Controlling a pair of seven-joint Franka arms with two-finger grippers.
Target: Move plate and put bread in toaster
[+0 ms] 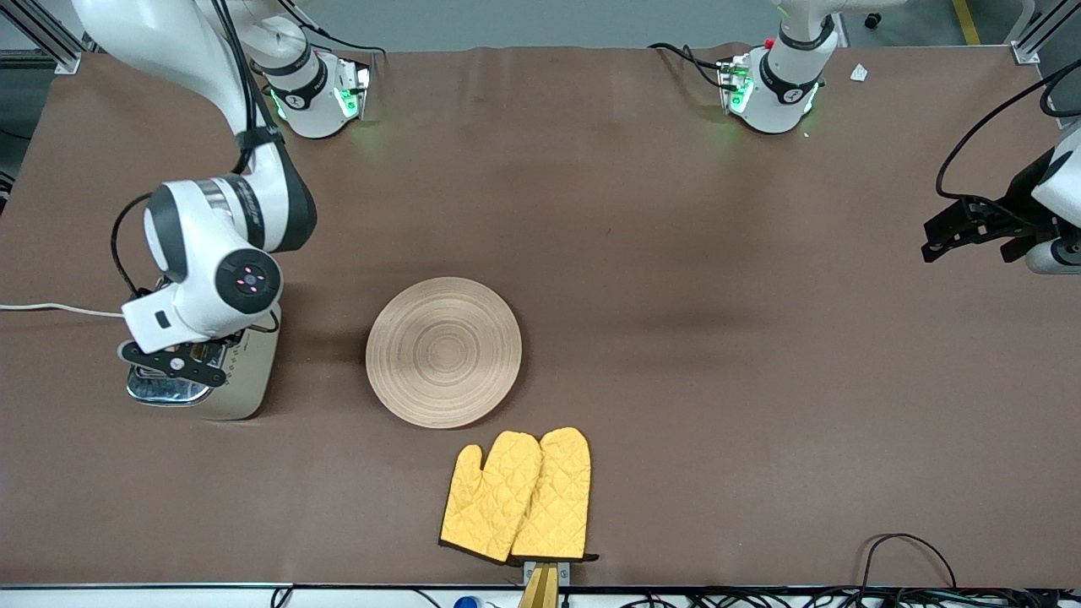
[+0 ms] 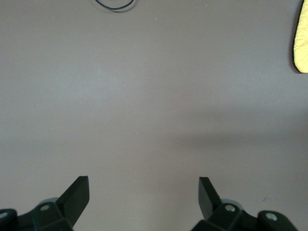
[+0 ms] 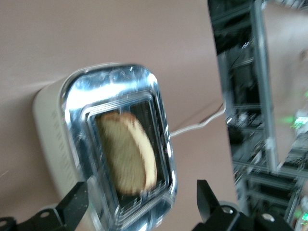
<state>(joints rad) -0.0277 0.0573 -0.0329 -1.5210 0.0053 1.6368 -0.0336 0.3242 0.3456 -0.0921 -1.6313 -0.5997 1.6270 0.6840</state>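
At the right arm's end of the table (image 1: 676, 211) stands the toaster (image 1: 249, 388), cream-sided, chrome top partly hidden in the front view under the right gripper (image 1: 173, 363), white cord (image 1: 51, 308) trailing off toward the table's edge. Seen through the right wrist view: the bread (image 3: 127, 151) lodged in the toaster's opening, leaning at a tilt, a good part of it above the chrome rim; jaws spread wide apart, released, gripping nothing, hovering right over the toaster. Not clear whether the slice sits fully down or only rests partway in. Next along, near the table's middle: the plate (image 1: 443, 351), flat, bare, nothing on it, well apart from the toaster. Just beside the plate and nearer to the front camera, a pair of yellow oven mitts (image 1: 517, 496), overlapping, close to the table's front edge. Lastly, at the left arm's end, the left gripper (image 1: 971, 228), waiting above bare table, jaws held open and empty, as the left wrist view (image 2: 143, 192) confirms, with only a mitt corner and a loop of dark cable (image 2: 114, 5) at the margins. By the look of things, task close to finished: bread off the plate and dropped into the toaster, plate set down apart. Probably left: seating the slice deeper, if needed, and lifting the right arm away.
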